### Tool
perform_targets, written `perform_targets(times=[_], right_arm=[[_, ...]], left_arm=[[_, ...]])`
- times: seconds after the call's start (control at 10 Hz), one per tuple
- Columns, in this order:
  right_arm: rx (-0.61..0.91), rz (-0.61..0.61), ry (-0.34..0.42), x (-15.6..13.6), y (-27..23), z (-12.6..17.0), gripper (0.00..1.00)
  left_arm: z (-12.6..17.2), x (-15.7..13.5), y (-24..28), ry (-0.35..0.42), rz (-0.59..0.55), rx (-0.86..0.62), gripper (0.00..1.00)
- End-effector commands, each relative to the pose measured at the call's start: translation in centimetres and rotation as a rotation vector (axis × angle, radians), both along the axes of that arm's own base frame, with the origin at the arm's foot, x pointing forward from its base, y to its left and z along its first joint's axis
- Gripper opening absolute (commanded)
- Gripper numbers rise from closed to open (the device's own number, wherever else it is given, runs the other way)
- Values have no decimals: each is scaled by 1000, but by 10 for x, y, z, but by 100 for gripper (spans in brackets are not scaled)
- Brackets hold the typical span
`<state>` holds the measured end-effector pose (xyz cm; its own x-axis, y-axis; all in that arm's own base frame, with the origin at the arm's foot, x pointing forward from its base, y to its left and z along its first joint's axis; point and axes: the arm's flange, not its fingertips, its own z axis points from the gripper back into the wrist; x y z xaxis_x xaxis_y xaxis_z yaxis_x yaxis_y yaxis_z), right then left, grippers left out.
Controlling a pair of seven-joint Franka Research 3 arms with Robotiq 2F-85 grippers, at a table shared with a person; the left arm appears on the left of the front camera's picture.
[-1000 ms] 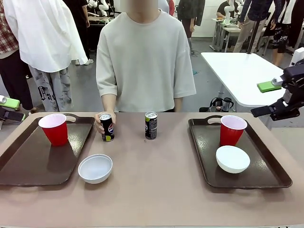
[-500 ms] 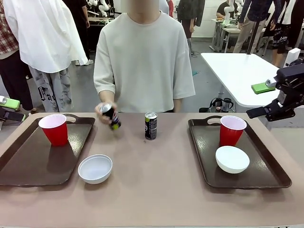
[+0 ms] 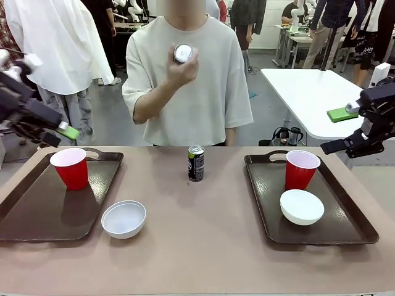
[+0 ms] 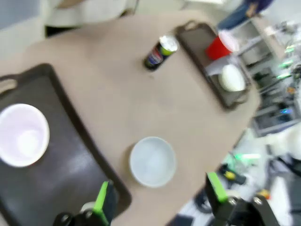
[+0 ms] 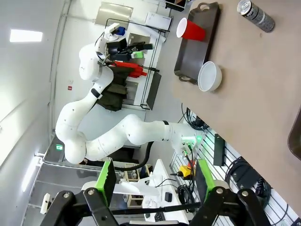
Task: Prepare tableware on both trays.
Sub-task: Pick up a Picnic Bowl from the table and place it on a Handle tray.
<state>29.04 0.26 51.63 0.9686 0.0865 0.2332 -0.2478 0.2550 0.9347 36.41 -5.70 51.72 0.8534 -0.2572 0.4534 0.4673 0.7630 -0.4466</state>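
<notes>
A person at the far side holds one black can (image 3: 182, 53) up at chest height. The other can (image 3: 196, 163) (image 4: 160, 52) (image 5: 255, 15) stands mid-table. The left tray (image 3: 37, 216) (image 4: 70, 160) (image 5: 197, 42) carries a red cup (image 3: 70, 168) (image 4: 22, 134) (image 5: 190, 30). A white bowl (image 3: 124, 218) (image 4: 153, 161) (image 5: 209, 76) sits on the table beside that tray. The right tray (image 3: 265, 185) (image 4: 193, 42) holds a red cup (image 3: 301, 168) (image 4: 223, 44) and a bowl (image 3: 302, 206) (image 4: 232, 77). My left gripper (image 3: 58, 135) (image 4: 157, 197) hovers open above the left tray's far end. Beyond the right tray, my right gripper (image 3: 338, 129) (image 5: 154, 179) is open and empty.
The tan table (image 3: 203, 246) has free room between the trays. Behind the person stand other people, and a white table (image 3: 308, 92) sits at the back right. My left arm (image 5: 117, 132) shows across the table in the right wrist view.
The person lifted the left can off the table up to chest height. My left arm came in from the left edge. The right gripper barely shifted.
</notes>
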Motion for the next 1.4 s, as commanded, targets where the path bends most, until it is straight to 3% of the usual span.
perform_targets(times=[0.0, 0.2, 0.3, 0.5, 0.6, 0.7, 0.9, 1.0, 1.3], right_arm=[[27, 4, -16, 4, 0, 2, 88], [27, 4, -16, 4, 0, 2, 88], [27, 4, -16, 4, 0, 2, 88], [27, 4, -16, 4, 0, 2, 88], [27, 4, -16, 4, 0, 2, 88], [27, 4, -16, 4, 0, 2, 88], [27, 4, -16, 4, 0, 2, 88], [27, 4, -16, 4, 0, 2, 88], [27, 4, -16, 4, 0, 2, 88]], left_arm=[[-13, 20, -39, 78, 66, 296, 100], [-33, 35, -72, 12, 128, 546, 100], [-12, 12, -55, -24, 58, 282, 100], [-12, 12, -55, -24, 58, 282, 100], [-25, 22, -69, -30, 79, 379, 100], [-36, 3, -44, 21, 66, 372, 100], [-21, -80, -15, -22, -54, 379, 100], [-17, -106, -7, -56, -70, 374, 100], [-24, -88, -7, -26, -17, 391, 100]])
